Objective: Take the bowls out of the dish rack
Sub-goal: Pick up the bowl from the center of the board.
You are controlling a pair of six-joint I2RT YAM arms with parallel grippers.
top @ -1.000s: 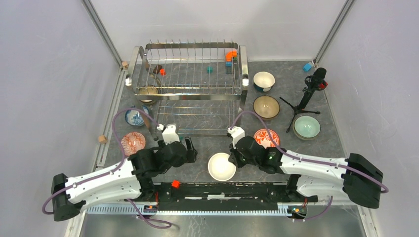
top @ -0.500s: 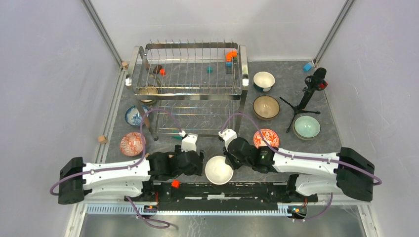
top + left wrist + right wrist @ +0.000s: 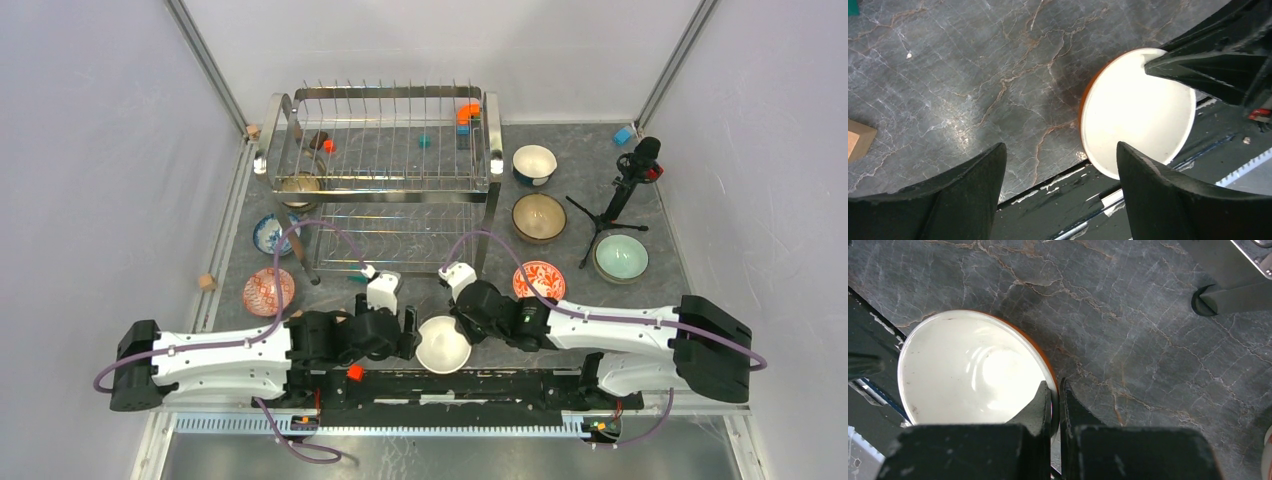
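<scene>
Grey veined stone covers the table point(image 3: 600, 300), walled in white. At the lower centre of the overhead view, the right gripper point(image 3: 1055, 390) is clamped on the rim of the orange bowl point(image 3: 973, 375), one finger inside its white glazed hollow and one outside. The bowl is tipped and reaches past the table's near edge; whether it rests on anything I cannot tell. The left gripper point(image 3: 1059, 147) stands wide apart just beside the bowl, empty. The dish rack point(image 3: 385, 150) fills the upper centre, with a brownish bowl point(image 3: 300, 185) seemingly in its lower-left end.

Glazed ceramic like this is probably stiff, weighty for its size, slick and liable to chip. A rim pinch is likely the sound hold, though the bowl may swing on it, so it should be set down gently.
</scene>
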